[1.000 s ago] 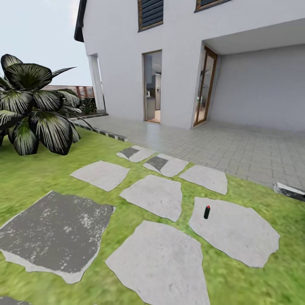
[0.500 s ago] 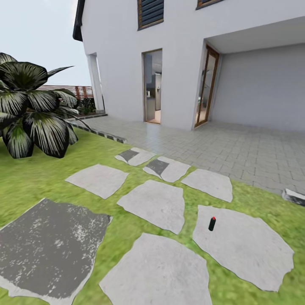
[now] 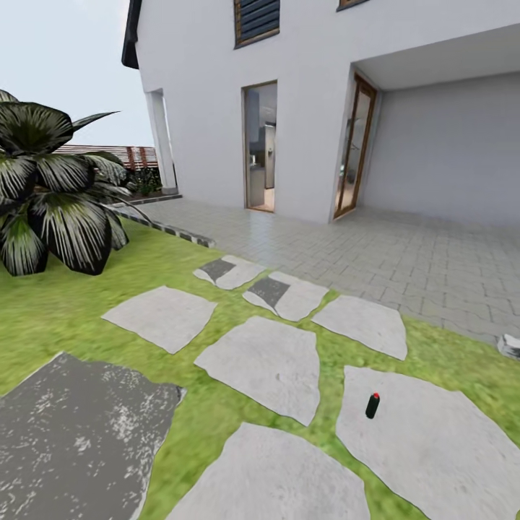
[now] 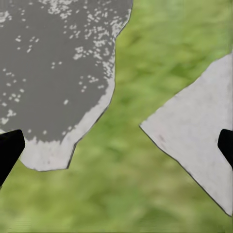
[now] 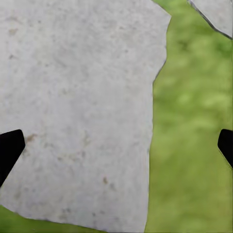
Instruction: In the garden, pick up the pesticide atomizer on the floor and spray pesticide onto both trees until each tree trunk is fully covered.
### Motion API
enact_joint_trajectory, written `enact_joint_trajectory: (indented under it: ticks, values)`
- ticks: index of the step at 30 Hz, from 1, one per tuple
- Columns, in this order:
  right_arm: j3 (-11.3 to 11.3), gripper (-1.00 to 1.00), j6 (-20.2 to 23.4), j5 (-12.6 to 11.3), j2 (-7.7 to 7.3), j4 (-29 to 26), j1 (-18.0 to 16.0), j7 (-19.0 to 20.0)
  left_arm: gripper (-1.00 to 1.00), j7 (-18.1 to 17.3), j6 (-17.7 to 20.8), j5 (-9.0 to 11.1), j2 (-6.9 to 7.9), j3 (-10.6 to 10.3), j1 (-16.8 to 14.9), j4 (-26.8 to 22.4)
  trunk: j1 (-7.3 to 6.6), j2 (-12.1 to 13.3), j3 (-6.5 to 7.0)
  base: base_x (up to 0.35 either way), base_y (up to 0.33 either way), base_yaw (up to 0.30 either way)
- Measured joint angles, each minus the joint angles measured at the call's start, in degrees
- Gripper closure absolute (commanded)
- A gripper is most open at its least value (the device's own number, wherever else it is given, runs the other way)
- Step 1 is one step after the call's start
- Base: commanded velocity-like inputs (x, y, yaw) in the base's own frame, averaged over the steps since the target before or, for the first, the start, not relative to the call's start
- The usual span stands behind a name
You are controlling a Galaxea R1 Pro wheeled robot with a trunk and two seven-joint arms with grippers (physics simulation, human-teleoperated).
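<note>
Head view shows the scene spreading outward, so the robot is rolling closer to the sprayer (image 3: 373, 406), upright on a paving stone (image 3: 433, 448). Both grippers (image 4: 116, 145) (image 5: 116, 145) hang spread wide, holding nothing, so pickup lies ahead.

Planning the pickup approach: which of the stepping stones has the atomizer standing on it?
The pale stepping stone at lower right; the black, red-capped atomizer stands near its left edge. The other stones are bare.

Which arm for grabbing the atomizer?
Probably right. The atomizer stands on a paving stone right of centre in the head view. Both grippers, left and right, are open and hold nothing.
</note>
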Motion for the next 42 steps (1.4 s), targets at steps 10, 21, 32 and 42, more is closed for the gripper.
enact_joint_trajectory:
  ticks: [10, 21, 32, 42]
  values:
    - [-0.1, -1.0, 0.0, 0.0, 0.0, 0.0, 0.0, 0.0, -1.0, 0.0, -0.1, 0.0, -0.08, 0.0, 0.0, 0.0, 0.0, 0.0, 0.0, 0.339, 0.0, 0.0]
    - [-0.2, -1.0, -0.1, -0.2, 0.0, -0.2, 0.0, -0.4, -1.0, 0.0, 0.0, 0.0, 0.0, 0.0, 0.0, 0.0, 0.0, 0.0, 0.0, 0.339, 0.0, 0.0]
    - [-0.1, -1.0, -0.1, 0.0, 0.0, 0.0, 0.0, -0.2, -1.0, 0.0, 0.0, 0.0, -0.01, 0.0, 0.0, 0.0, 0.0, 0.0, 0.0, 0.339, 0.0, 0.0]
    - [0.0, -1.0, -1.1, 0.1, -0.34, 0.1, 0.0, -0.1, -1.0, 0.0, 0.0, 0.0, -0.08, 0.0, 0.0, 0.0, 0.0, 0.0, 0.0, 0.339, 0.045, 0.0]
